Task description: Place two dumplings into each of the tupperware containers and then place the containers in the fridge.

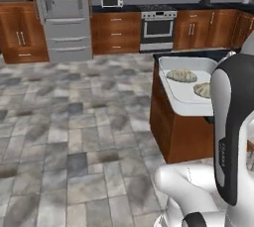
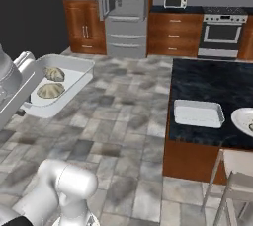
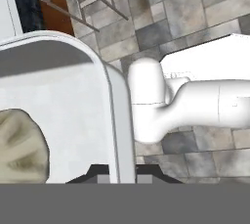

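A robot's gripper [image 3: 117, 173] pinches the rim of a tupperware container [image 2: 79, 76] carried in the air over the tiled floor, jaws narrowed on its wall; held by one edge alone, the tray could tilt and spill, or slip free, on the way across. It holds two dumplings [image 2: 51, 90], while a second container [image 2: 197, 113] sits on the dark island counter [image 2: 207, 79] beside one plate [image 2: 244, 120]. Farthest off, the one fridge [image 2: 125, 8] stands open.
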